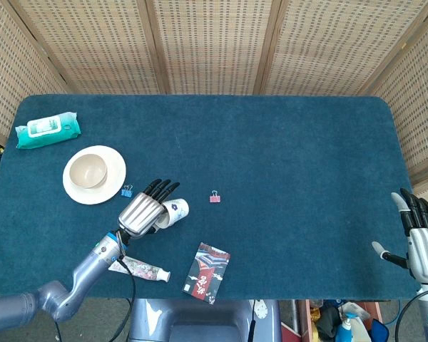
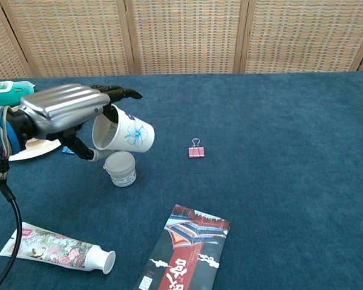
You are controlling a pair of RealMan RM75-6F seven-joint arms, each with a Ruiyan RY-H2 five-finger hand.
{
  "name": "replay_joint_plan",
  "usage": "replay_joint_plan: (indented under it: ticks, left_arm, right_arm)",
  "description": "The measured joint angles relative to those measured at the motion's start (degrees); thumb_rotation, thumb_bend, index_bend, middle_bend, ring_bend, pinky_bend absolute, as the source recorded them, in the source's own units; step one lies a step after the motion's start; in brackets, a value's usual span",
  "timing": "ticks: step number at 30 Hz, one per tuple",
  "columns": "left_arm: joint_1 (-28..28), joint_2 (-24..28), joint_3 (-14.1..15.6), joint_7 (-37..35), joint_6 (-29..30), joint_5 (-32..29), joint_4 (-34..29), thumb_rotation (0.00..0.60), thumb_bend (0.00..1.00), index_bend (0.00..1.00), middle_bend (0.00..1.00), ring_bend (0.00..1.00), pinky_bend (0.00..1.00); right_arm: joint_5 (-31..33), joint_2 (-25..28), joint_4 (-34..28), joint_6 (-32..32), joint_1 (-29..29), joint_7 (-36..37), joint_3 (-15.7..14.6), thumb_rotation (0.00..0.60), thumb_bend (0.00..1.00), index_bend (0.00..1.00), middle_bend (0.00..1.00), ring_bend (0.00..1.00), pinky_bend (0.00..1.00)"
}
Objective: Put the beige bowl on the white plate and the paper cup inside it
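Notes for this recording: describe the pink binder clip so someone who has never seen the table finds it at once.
On the blue table, look just right of the left hand, which holds the tilted paper cup. The pink binder clip lies alone on bare cloth there, beyond the red booklet. Its only lookalike, the blue binder clip, lies beside the white plate instead.

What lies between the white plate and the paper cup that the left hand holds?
A blue binder clip, just off the white plate's rim; the head view shows it.
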Motion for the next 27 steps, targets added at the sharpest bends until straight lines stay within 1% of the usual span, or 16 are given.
replay_joint_plan:
  ticks: [3,9,12,16,21,25,27]
  left_arm:
    - [-0.1,2.2,-1.2,0.0,0.4,-0.8,-0.9,0.600,0.37,0.70,0.06,0.00,0.08]
    - [-0.2,8.2,-3.7,-0.3,0.5,-4.1,-3.1,0.600,0.37,0.70,0.06,0.00,0.08]
    - [-0.1,11.6,-4.7,-0.3,0.2,-6.4,-4.0,0.600,0.37,0.70,0.06,0.00,0.08]
    - [-0.1,16.8,-5.5,0.7,-1.8,-11.5,-5.0,0.600,0.37,0.70,0.06,0.00,0.08]
    - [-0.3,21.1,-5.8,2.2,-5.1,-19.4,-5.1,0.600,0.37,0.70,0.06,0.00,0.08]
    - [-0.6,23.1,-5.1,3.6,-8.0,-25.4,-3.0,0.600,0.38,0.70,0.06,0.00,0.08]
    - [-0.8,23.6,-4.5,4.0,-9.2,-27.4,-1.9,0.600,0.38,0.70,0.06,0.00,0.08]
  right_arm:
    - [0.0,0.0,0.0,0.0,0.0,0.1,0.0,0.600,0.15,0.00,0.00,0.00,0.00]
    - [-0.2,0.0,0.0,-0.1,0.0,-0.1,-0.1,0.600,0.15,0.00,0.00,0.00,0.00]
    - [-0.3,0.0,-0.1,-0.2,0.1,-0.3,-0.1,0.600,0.15,0.00,0.00,0.00,0.00]
    - [-0.5,-0.1,-0.3,-0.3,0.1,-0.8,-0.3,0.600,0.15,0.00,0.00,0.00,0.00]
    - [-0.6,-0.2,-0.4,-0.4,0.2,-1.2,-0.3,0.600,0.15,0.00,0.00,0.00,0.00]
    - [-0.6,-0.2,-0.5,-0.6,0.3,-1.5,-0.4,0.600,0.15,0.00,0.00,0.00,0.00]
    - [-0.6,-0.3,-0.4,-0.7,0.3,-1.6,-0.4,0.600,0.15,0.00,0.00,0.00,0.00]
